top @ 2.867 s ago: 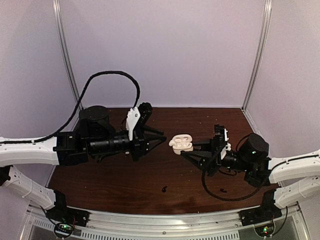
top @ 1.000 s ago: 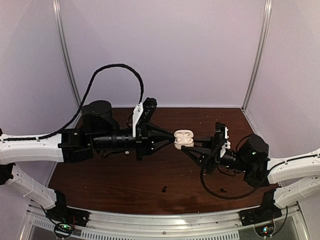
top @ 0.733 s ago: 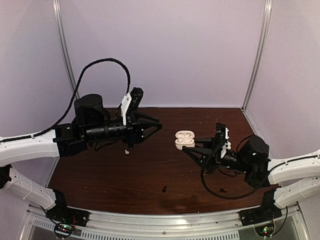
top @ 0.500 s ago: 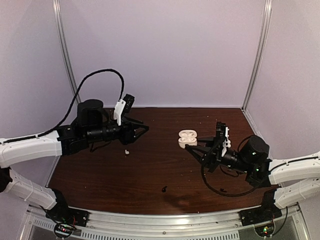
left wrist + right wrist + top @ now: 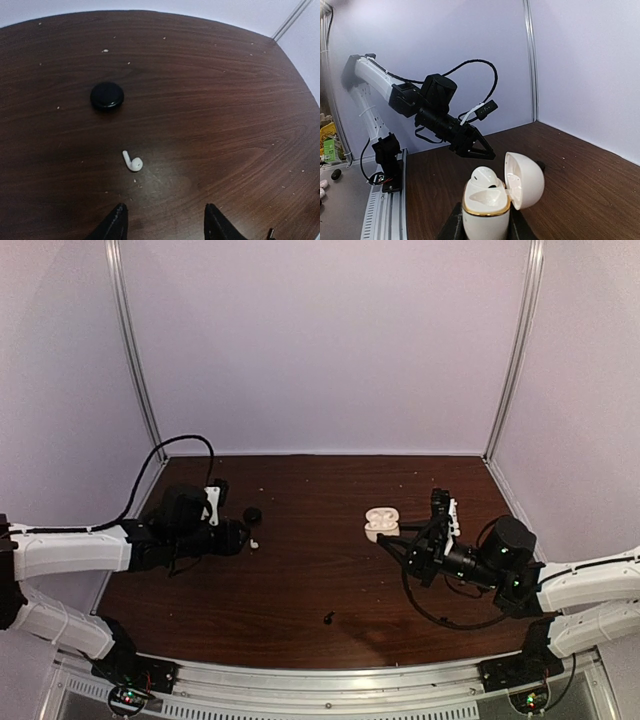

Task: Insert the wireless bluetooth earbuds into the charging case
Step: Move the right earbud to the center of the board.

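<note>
Dark wood-grain table [image 5: 225, 100], slightly glossy; glossy white plastic earbud [image 5: 133, 162] and charging case [image 5: 486, 207]

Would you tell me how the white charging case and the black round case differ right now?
The white charging case stands open, lid flipped aside; the black round case looks shut. The white one is held upright in the right gripper; the black one lies free on the table. Both are rounded.
</note>
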`<action>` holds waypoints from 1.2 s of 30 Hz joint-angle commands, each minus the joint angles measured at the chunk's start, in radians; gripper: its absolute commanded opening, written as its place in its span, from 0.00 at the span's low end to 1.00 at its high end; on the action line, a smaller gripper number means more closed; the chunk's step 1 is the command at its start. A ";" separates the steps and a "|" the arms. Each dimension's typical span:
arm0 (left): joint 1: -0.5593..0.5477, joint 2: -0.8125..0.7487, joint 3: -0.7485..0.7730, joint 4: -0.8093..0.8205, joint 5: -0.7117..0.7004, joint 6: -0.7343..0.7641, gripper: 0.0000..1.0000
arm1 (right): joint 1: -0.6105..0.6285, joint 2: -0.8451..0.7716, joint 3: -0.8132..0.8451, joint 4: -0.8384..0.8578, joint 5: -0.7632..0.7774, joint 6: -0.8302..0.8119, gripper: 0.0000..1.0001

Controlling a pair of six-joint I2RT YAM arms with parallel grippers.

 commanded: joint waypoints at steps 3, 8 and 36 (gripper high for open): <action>0.000 0.098 -0.064 0.175 -0.156 -0.167 0.54 | -0.007 -0.007 -0.016 0.047 0.019 0.020 0.00; -0.023 0.233 -0.059 0.277 -0.198 -0.201 0.53 | -0.013 -0.010 -0.019 0.048 0.021 0.019 0.00; -0.049 0.604 0.098 0.367 -0.256 -0.222 0.38 | -0.056 -0.034 -0.045 0.051 -0.002 0.016 0.00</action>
